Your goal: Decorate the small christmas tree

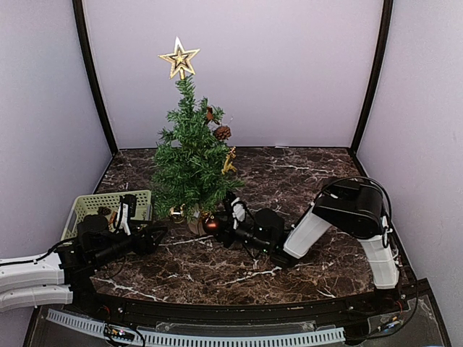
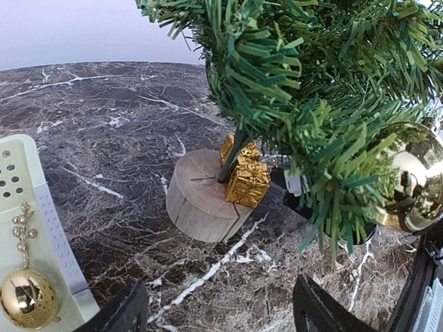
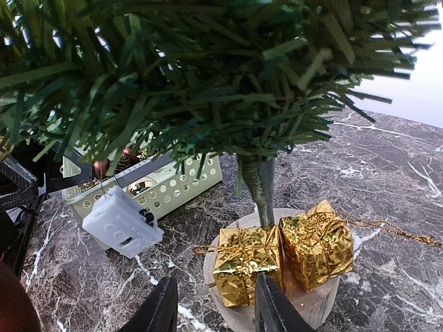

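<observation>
The small christmas tree (image 1: 189,163) stands left of centre on the marble table (image 1: 311,170), its stump (image 2: 197,204) near the basket (image 1: 87,206) at the left edge. Bare marble lies open to the right and front. The left gripper (image 2: 221,308) gapes wide and empty, short of the stump. The right gripper (image 3: 211,304) is half spread at a gold gift box (image 3: 243,266) (contact unclear). A white plastic box (image 3: 121,223) bears raised lettering, unreadable.
</observation>
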{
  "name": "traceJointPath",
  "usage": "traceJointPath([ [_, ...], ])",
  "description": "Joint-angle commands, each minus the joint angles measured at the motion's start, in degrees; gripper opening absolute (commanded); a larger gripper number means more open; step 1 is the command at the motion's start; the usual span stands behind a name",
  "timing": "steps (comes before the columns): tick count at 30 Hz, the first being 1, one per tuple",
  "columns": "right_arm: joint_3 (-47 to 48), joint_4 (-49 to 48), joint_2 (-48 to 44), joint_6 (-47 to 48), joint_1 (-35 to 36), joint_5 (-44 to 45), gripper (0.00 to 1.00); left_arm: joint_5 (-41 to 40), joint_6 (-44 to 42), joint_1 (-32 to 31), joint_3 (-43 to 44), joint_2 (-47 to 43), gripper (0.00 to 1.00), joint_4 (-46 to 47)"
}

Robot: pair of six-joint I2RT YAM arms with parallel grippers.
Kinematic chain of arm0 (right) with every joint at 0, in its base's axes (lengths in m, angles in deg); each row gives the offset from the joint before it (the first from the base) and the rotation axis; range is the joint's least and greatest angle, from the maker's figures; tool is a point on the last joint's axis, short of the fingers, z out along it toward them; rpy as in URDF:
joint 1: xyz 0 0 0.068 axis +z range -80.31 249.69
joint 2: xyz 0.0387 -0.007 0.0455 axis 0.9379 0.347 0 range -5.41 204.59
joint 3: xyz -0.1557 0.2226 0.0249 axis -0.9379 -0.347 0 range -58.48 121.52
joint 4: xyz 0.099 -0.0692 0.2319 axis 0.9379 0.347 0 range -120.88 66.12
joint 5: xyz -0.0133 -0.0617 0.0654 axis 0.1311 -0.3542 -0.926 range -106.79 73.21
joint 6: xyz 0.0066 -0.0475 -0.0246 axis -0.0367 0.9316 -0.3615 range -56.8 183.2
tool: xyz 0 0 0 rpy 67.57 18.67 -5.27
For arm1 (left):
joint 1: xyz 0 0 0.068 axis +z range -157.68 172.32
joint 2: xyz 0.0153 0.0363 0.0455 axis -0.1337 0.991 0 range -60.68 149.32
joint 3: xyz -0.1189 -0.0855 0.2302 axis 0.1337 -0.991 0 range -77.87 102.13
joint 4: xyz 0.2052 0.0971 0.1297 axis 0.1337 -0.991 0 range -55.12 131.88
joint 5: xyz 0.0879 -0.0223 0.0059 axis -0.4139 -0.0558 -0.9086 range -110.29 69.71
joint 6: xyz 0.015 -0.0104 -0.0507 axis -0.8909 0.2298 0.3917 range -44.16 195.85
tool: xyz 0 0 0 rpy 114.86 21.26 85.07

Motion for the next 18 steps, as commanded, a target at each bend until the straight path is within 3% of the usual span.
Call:
traceJointPath([
  [1, 0.73, -3.50, 0.94, 2.36, -0.01, -0.35, 0.38, -0.31, 0.25, 0.35, 0.57, -0.32, 0.74, -0.17],
  [18, 3.25, -4.89, 1.78, 11.36, 0.91, -3.97, 0.43, 0.83, 0.55, 0.53, 0.84, 0.00, 0.75, 0.09],
])
